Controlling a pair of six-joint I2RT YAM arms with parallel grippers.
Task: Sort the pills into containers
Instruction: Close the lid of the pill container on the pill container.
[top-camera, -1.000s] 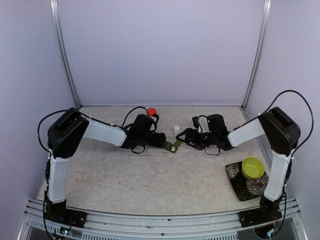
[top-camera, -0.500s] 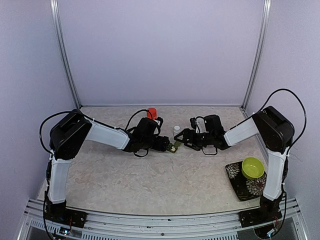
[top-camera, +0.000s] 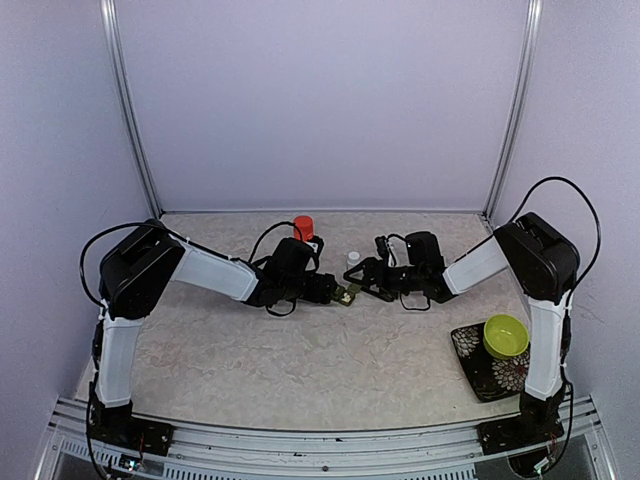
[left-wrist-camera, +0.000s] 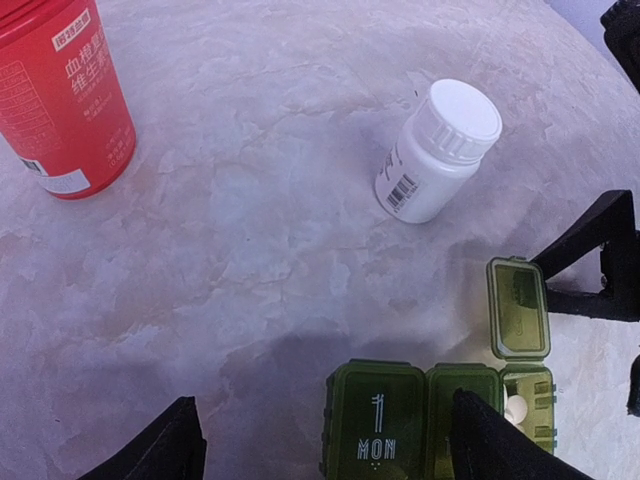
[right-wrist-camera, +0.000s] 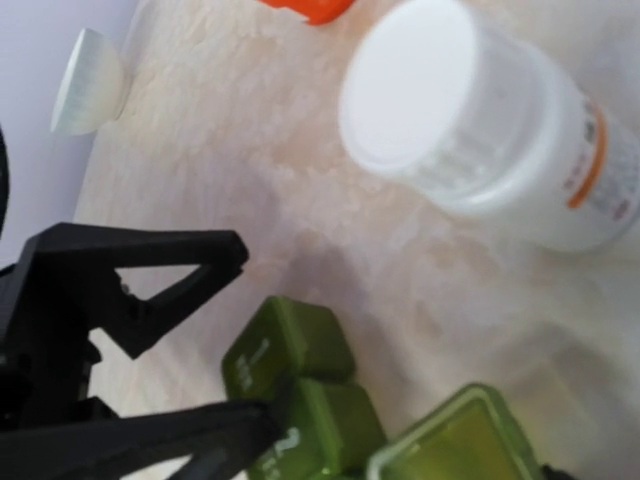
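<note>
My left gripper (left-wrist-camera: 320, 450) hangs low over the marbled tabletop (left-wrist-camera: 250, 250), fingers spread wide and holding nothing. The dark green pill box (left-wrist-camera: 440, 420) lies between them at the lower right of the left wrist view. At upper left stands the red-orange bottle (left-wrist-camera: 60, 95). Right of centre is the white bottle (left-wrist-camera: 437, 150), its cap on. On the box, the MON lid (left-wrist-camera: 375, 425) and the middle lid (left-wrist-camera: 445, 385) are down. Only the right-hand lid (left-wrist-camera: 518, 308) is flipped up, with what look like white pills (left-wrist-camera: 515, 405) inside. My right gripper (right-wrist-camera: 250, 335), likewise parted and empty, reaches in just beside that open lid. I judge the sorting nearly done: the open lid remains to be shut.
</note>
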